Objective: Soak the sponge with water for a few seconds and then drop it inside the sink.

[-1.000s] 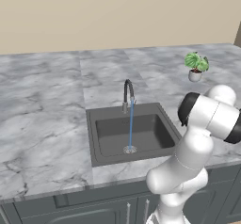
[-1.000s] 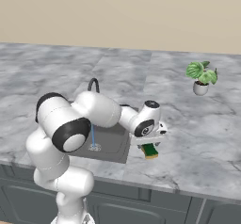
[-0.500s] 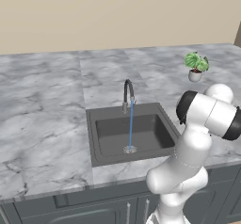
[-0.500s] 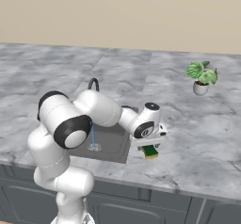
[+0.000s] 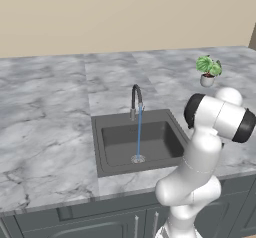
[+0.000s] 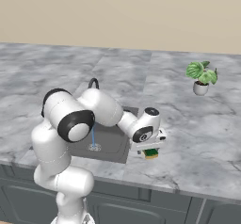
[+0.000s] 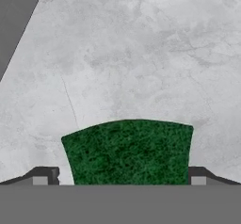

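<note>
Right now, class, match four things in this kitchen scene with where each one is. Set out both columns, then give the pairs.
1. sponge
2. water
3. potted plant
4. claw

A. falling from the faucet to the drain
B. far right on the counter
C. open, astride the sponge
D. lying on the marble beside the sink

Pairs: 1-D, 2-A, 3-B, 4-C

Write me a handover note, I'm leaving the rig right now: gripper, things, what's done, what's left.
Gripper: open, lowered over the sponge, one finger on each side, not closed.
Sponge: flat on the counter, right of the sink.
Water: running from the faucet to the drain.
Done: tap on, gripper in place.
Left: grasp, soak under the stream, drop in the sink.
</note>
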Tool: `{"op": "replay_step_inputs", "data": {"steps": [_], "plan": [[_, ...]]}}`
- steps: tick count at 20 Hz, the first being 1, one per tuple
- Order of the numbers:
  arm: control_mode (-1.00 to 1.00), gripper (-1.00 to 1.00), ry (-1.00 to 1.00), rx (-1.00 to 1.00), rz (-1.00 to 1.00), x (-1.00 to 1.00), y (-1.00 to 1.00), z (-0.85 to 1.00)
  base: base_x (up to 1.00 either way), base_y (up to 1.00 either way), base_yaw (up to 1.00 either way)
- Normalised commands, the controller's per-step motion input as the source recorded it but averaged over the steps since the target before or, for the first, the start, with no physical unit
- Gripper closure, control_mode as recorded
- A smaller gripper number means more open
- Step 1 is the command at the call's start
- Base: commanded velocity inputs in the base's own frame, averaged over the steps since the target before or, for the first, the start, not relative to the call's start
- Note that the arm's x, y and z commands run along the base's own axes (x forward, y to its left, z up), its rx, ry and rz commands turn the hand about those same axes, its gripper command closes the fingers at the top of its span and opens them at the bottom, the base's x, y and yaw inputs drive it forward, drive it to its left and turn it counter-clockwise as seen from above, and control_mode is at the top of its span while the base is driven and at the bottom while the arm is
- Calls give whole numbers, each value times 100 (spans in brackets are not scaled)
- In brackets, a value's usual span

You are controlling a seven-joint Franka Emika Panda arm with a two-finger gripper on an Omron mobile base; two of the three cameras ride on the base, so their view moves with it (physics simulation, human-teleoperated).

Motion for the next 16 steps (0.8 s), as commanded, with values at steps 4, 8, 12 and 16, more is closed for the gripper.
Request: {"op": "replay_step_inputs", "data": {"steps": [4,8,12,16], "plan": [[-100,-100,0,0,0,0,0,-30,0,0,0],[-100,-100,0,0,0,0,0,0,0,0,0],[-100,-100,0,0,0,0,0,0,0,0,0],[-100,100,0,0,0,0,0,0,0,0,0]]}}
